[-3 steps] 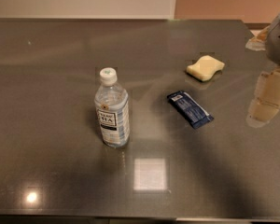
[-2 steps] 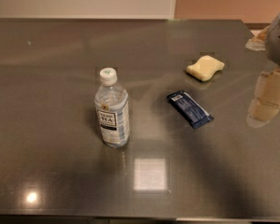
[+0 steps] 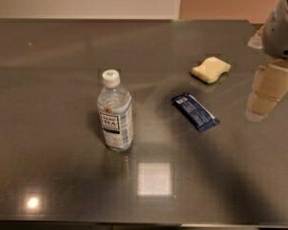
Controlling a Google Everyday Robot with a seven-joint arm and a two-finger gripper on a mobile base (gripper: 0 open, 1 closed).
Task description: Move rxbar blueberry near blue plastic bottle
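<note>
rxbar blueberry (image 3: 195, 112) flat on bench (image 3: 48, 176): light, thin, probably slippery wrapper; pinch across narrow width. gripper (image 3: 271, 87) at right edge, well apart; open.

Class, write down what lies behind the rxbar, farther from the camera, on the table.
A pale yellow sponge lies behind the rxbar, apart from it, on the table. The gripper hangs at the right edge, off to the side. Nothing there is covered.

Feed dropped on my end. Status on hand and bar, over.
Hand at far right, away from all items. Flat dark navy snack bar wrapper lies right of upright clear plastic bottle, not touching. Nothing between them; pale yellow sponge block behind bar.
</note>
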